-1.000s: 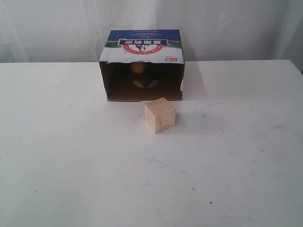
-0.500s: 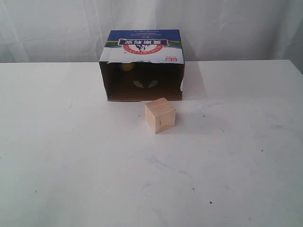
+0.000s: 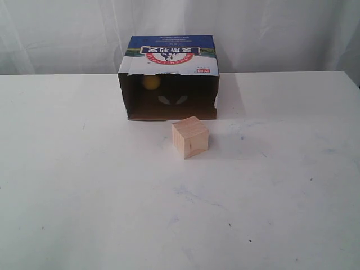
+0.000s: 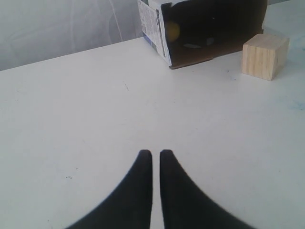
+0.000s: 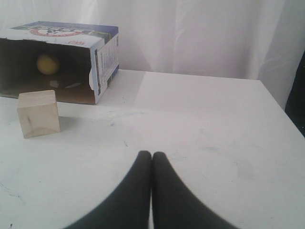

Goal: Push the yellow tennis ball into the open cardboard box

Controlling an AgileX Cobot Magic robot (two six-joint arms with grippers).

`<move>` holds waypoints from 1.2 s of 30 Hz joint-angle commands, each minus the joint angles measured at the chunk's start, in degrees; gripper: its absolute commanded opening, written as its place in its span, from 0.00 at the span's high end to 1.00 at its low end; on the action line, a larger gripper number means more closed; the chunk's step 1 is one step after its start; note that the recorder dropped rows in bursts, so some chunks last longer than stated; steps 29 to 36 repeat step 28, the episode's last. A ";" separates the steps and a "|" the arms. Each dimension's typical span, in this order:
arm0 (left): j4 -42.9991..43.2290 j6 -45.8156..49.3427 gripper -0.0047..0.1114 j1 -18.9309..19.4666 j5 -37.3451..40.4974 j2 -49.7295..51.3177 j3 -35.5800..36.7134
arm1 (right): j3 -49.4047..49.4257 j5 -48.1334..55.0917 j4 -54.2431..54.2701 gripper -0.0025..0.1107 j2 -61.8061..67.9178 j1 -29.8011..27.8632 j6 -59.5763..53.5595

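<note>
The yellow tennis ball [image 3: 151,82] lies inside the open cardboard box [image 3: 169,52], deep in its dark interior toward the left wall. It also shows in the left wrist view as the yellow tennis ball [image 4: 172,30] and in the right wrist view as the yellow tennis ball [image 5: 47,64]. The box [image 4: 151,21] [image 5: 102,52] lies on its side with the mouth facing the table's front. My left gripper [image 4: 156,153] is part open and empty, far from the box. Shut and empty, my right gripper [image 5: 151,155] hovers over bare table. Neither gripper shows in the exterior view.
A pale wooden cube [image 3: 190,136] stands on the white table [image 3: 84,185] just in front of the box mouth, right of its middle; the cube [image 4: 264,55] [image 5: 38,113] shows in both wrist views. White curtain [image 3: 270,34] hangs behind the table.
Inside the box the ball has drifted from the middle toward the left wall. The box, the cube and the right arm have stayed put; the left arm has moved slightly.
</note>
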 commanded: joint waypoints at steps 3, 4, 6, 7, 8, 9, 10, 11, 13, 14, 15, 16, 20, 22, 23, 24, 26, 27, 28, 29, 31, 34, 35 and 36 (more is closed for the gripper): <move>-0.04 -0.37 0.85 6.76 -0.20 -0.26 0.22 | 0.25 -0.45 0.00 0.98 -0.37 -0.06 0.37; -0.04 -0.37 0.85 7.46 -0.20 -0.26 0.22 | 0.25 -0.45 0.00 0.98 -0.37 -0.06 0.37; -0.04 -0.37 0.85 8.03 -0.20 -0.26 0.22 | 0.25 -0.45 0.00 0.98 -0.37 -0.06 0.37; -0.04 -0.37 0.85 8.03 -0.20 -0.26 0.22 | 0.25 -0.45 0.00 0.98 -0.37 -0.06 0.37; -0.04 -0.37 0.85 8.03 -0.20 -0.26 0.22 | 0.25 -0.45 0.00 0.98 -0.37 -0.06 0.37; -0.04 -0.37 0.85 8.03 -0.20 -0.26 0.22 | 0.25 -0.45 0.00 0.98 -0.37 -0.06 0.37; -0.04 -0.37 0.85 8.03 -0.20 -0.26 0.22 | 0.25 -0.45 0.00 0.98 -0.37 -0.06 0.37; -0.04 -0.37 0.85 8.03 -0.20 -0.26 0.22 | 0.25 -0.45 0.00 0.98 -0.37 -0.06 0.37; -0.04 -0.37 0.85 8.03 -0.20 -0.26 0.22 | 0.25 -0.45 0.00 0.98 -0.37 -0.06 0.37; -0.04 -0.37 0.85 8.03 -0.20 -0.26 0.22 | 0.25 -0.45 0.00 0.98 -0.37 -0.06 0.37; -0.04 -0.37 0.85 8.03 -0.20 -0.26 0.22 | 0.25 -0.45 0.00 0.98 -0.37 -0.06 0.37; -0.04 -0.37 0.85 8.03 -0.20 -0.26 0.22 | 0.25 -0.45 0.00 0.98 -0.37 -0.06 0.37; -0.04 -0.37 0.85 8.03 -0.20 -0.26 0.22 | 0.25 -0.45 0.00 0.98 -0.37 -0.06 0.37; -0.04 -0.37 0.85 8.03 -0.20 -0.26 0.22 | 0.25 -0.45 0.00 0.98 -0.37 -0.06 0.37; -0.04 -0.37 0.85 8.03 -0.20 -0.26 0.22 | 0.25 -0.45 0.00 0.98 -0.37 -0.06 0.37; -0.04 -0.37 0.85 8.03 -0.20 -0.26 0.22 | 0.25 -0.45 0.00 0.98 -0.37 -0.06 0.37; -0.04 -0.37 0.85 8.03 -0.20 -0.26 0.22 | 0.25 -0.45 0.00 0.98 -0.37 -0.06 0.37; -0.04 -0.37 0.85 8.03 -0.20 -0.26 0.22 | 0.25 -0.45 0.00 0.98 -0.37 -0.06 0.37; -0.04 -0.37 0.85 8.03 -0.20 -0.26 0.22 | 0.25 -0.45 0.00 0.98 -0.37 -0.06 0.37; -0.04 -0.37 0.85 8.03 -0.20 -0.26 0.22 | 0.25 -0.45 0.00 0.98 -0.37 -0.06 0.37; -0.04 -0.37 0.85 8.03 -0.20 -0.26 0.22 | 0.25 -0.45 0.00 0.98 -0.37 -0.06 0.37; -0.04 -0.37 0.85 8.03 -0.20 -0.26 0.22 | 0.25 -0.45 0.00 0.98 -0.37 -0.06 0.37; -0.04 -0.37 0.85 8.03 -0.20 -0.26 0.22 | 0.25 -0.45 0.00 0.98 -0.37 -0.06 0.37; -0.04 -0.37 0.85 8.03 -0.20 -0.26 0.22 | 0.25 -0.45 0.00 0.98 -0.37 -0.06 0.37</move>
